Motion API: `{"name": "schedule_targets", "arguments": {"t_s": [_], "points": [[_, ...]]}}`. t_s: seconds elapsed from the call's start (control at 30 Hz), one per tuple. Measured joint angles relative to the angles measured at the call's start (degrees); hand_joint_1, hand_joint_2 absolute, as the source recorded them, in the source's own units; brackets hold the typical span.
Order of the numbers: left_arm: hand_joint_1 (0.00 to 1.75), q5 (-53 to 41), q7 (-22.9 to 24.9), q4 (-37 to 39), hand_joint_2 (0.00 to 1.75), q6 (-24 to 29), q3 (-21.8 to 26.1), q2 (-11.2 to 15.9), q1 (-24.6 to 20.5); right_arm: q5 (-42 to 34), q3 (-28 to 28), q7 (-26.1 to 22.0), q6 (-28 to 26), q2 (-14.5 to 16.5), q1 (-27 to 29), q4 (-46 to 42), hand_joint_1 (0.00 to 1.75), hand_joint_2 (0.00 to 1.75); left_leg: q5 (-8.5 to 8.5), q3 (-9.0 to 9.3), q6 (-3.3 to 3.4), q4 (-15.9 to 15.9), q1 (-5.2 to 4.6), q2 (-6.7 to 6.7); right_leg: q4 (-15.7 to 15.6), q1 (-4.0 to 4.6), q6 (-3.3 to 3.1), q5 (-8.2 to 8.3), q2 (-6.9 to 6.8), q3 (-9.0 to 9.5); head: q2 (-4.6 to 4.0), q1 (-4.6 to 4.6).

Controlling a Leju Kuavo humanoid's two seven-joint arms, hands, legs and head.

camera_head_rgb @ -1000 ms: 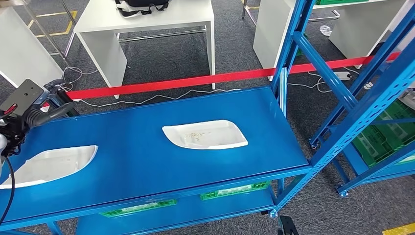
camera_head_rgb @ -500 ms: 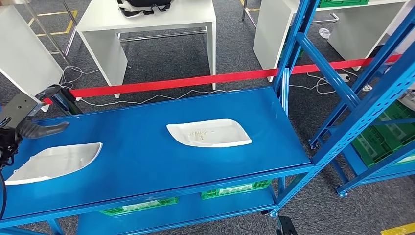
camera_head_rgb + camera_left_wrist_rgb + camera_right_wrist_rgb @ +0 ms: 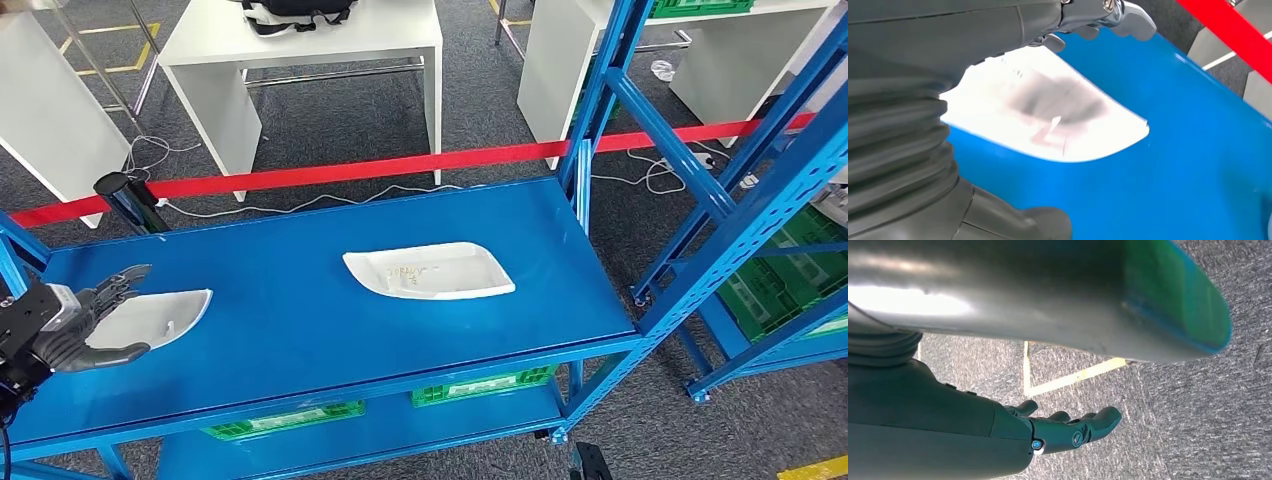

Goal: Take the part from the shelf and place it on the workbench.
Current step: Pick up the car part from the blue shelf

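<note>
Two white moulded parts lie on the blue shelf top [image 3: 290,330]: one in the middle [image 3: 430,272], one at the left end [image 3: 165,310]. My left hand [image 3: 70,325] is at the left part's near end, its fingers [image 3: 122,280] spread over the part and its thumb [image 3: 112,352] beside it, with nothing gripped. Close up, the left wrist view has the left part [image 3: 1058,120] lying flat between the fingers [image 3: 1128,17] and the thumb [image 3: 1018,222]. My right hand [image 3: 1068,432] hangs over grey carpet, fingers extended and holding nothing.
Blue uprights [image 3: 600,100] stand at the shelf's right end, with more blue racking [image 3: 760,200] beyond. A red tape barrier [image 3: 400,165] runs behind the shelf, and white tables [image 3: 300,45] stand further back. Green crates [image 3: 480,385] sit on the lower level.
My left hand has come down from the shelf's rear left corner to the near end of the left part, fingers now spread over it. The view has shifted slightly.
</note>
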Motion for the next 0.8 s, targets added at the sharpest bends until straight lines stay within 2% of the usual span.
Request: {"name": "schedule_targets", "arguments": {"t_s": [0.23, 0.57, 0.67, 0.8], "points": [[0.0, 0.8, 2.6, -9.9, 1.75, 0.7, 1.2, 0.2, 8.8, 0.1, -0.4, 0.2, 0.0, 0.0, 0.0, 0.0, 0.0, 0.0, -0.04, -0.05, 0.06, 0.1, -0.02, 0.0, 0.0, -0.01, 0.02, 0.01, -0.01, -0.02, 0.0, 0.01], [0.0, -4.2, 3.4, -14.9, 1.75, 2.6, 3.3, 0.2, 13.5, 0.6, -0.7, 0.0, -0.3, 0.0, -0.1, 0.0, 0.0, 0.0, -0.03, -0.07, 0.08, 0.1, -0.02, -0.01, 0.0, -0.01, 0.05, 0.03, -0.04, -0.02, 0.0, 0.01], [0.0, -10.2, 4.9, -15.1, 1.75, 7.3, 3.2, 0.2, 13.7, 0.9, -0.7, 0.0, -0.3, 0.0, -0.1, 0.0, 0.0, 0.0, -0.02, -0.07, 0.09, 0.1, -0.02, -0.02, 0.0, -0.01, 0.07, 0.04, -0.04, -0.02, 0.0, 0.0], [0.0, -20.1, 7.1, -15.4, 1.75, 20.9, 3.0, 0.0, 13.7, 1.0, -0.7, 0.4, -0.8, 0.0, -0.1, 0.0, 0.0, 0.0, -0.02, -0.07, 0.09, 0.1, -0.01, -0.01, 0.0, -0.01, 0.08, 0.06, -0.04, -0.03, 0.0, 0.01]]}}
